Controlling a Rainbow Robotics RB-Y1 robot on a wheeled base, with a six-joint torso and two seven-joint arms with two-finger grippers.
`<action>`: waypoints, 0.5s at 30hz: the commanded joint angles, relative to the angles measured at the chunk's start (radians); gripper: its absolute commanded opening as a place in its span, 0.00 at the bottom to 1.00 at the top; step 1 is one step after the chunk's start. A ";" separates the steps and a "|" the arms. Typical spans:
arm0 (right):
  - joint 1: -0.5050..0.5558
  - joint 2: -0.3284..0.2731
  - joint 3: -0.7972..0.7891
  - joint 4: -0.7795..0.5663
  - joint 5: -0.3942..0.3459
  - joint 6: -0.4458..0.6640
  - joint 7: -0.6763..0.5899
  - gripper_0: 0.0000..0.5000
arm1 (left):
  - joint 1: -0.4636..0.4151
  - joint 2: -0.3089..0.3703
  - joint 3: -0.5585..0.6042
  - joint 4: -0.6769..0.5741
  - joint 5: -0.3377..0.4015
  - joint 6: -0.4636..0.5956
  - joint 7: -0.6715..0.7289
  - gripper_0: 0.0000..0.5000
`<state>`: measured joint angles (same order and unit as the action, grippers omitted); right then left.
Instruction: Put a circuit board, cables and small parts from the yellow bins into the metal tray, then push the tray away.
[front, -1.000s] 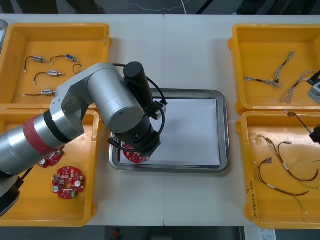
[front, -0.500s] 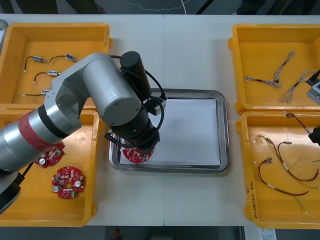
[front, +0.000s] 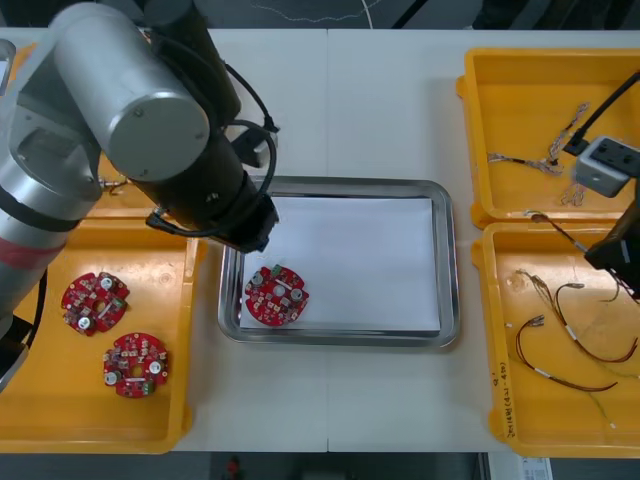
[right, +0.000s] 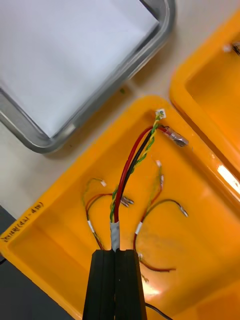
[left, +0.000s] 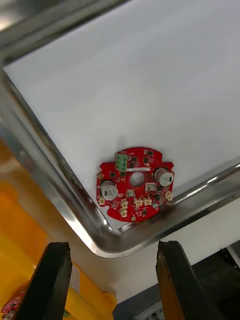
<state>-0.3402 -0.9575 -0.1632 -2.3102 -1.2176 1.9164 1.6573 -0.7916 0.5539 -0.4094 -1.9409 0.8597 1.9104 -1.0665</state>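
The red, black and yellow-green cable is clamped in the closed right gripper over the near right yellow bin, its long axis aimed toward the metal tray, where 1 circuit board is seen lying beneath the wide-open left gripper.

The metal tray sits mid-table between the bins, with one circuit board lying in its near-left corner, close by the left gripper. Two more boards lie in the near-left bin, one behind the other. On the right, loose cables lie in the near-right bin, where the right gripper hangs with a cable bundle between its fingers.
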 joint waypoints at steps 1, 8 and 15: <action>-0.163 -0.040 0.148 -0.031 -0.022 0.003 0.033 0.00 | -0.038 0.063 0.104 -0.041 0.024 0.009 0.072 1.00; -0.358 -0.020 0.418 -0.029 0.035 -0.066 0.027 0.00 | -0.034 0.133 0.185 -0.032 0.045 0.009 0.097 1.00; -0.471 0.105 0.631 0.020 0.188 -0.157 0.047 0.00 | -0.023 0.218 0.284 0.049 0.055 0.009 0.097 1.00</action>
<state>-0.7454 -0.9213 0.4025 -2.3088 -1.0725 1.7863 1.6573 -0.7915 0.7031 -0.1879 -1.9263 0.9009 1.9129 -1.0621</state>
